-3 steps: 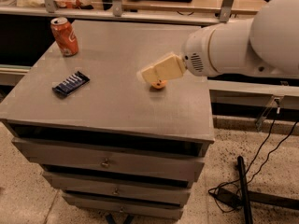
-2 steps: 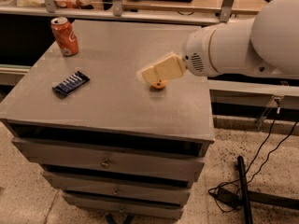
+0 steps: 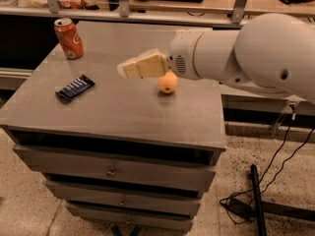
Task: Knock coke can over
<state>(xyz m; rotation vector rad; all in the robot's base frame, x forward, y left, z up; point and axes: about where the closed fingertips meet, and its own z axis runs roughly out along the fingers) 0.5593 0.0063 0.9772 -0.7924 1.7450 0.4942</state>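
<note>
The coke can (image 3: 68, 38) stands upright at the far left corner of the grey cabinet top (image 3: 118, 107); it is red-orange with white script and a silver top. My gripper (image 3: 124, 70) reaches in from the right on a large white arm (image 3: 246, 53), its cream fingers pointing left over the middle of the top. It is well to the right of the can and not touching it. The orange fruit (image 3: 168, 82) sits just below and behind the fingers.
A flat dark-blue snack wrapper (image 3: 75, 88) lies at the left front of the top. Drawers run below the top. A metal rail and a counter stand behind. Black cables and a dark stand lie on the floor at the right.
The gripper has moved left across the top toward the can, uncovering the orange fruit it was in front of. The can and the wrapper have not moved.
</note>
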